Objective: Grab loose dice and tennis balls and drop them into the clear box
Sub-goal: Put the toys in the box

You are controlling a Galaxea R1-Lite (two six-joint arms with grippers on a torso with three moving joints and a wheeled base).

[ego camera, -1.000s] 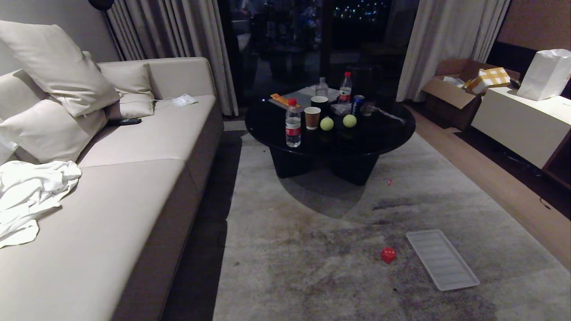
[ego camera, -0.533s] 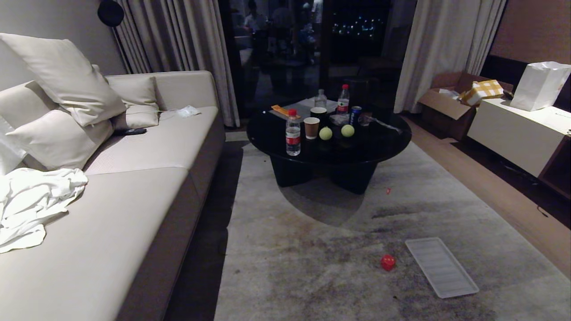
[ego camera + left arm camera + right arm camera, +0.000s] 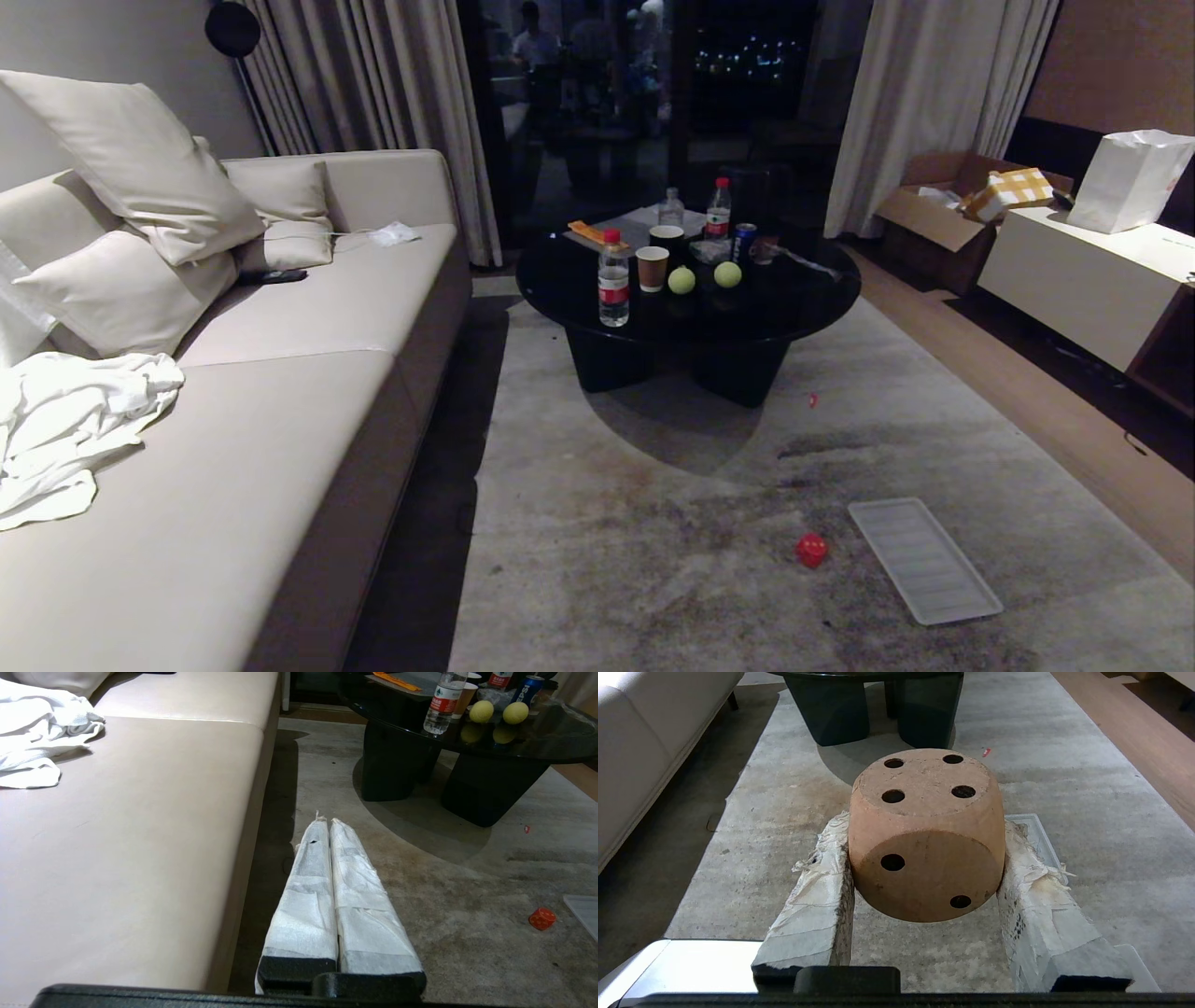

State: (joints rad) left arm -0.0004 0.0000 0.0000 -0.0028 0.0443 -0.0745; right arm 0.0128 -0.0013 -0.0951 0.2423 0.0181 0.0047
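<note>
My right gripper [image 3: 925,833] is shut on a tan die [image 3: 920,788], held above the rug with its four-pip face up. A red die [image 3: 811,550] lies on the rug and also shows in the left wrist view [image 3: 542,918]. Two tennis balls [image 3: 681,280] [image 3: 727,273] sit on the black round table [image 3: 803,299]. My left gripper [image 3: 328,821] is shut with nothing in it, beside the sofa's front edge. The clear box lies on the rug. Neither arm shows in the head view.
A flat ribbed translucent box [image 3: 924,560] lies on the rug right of the red die. Bottles, cups and a can crowd the table around the balls. A beige sofa [image 3: 280,401] with a white cloth [image 3: 65,420] runs along the left. A white cabinet [image 3: 1083,271] stands at the right.
The whole head view has shifted downward in the picture, so the camera has tilted up. The dice, balls and box have not moved.
</note>
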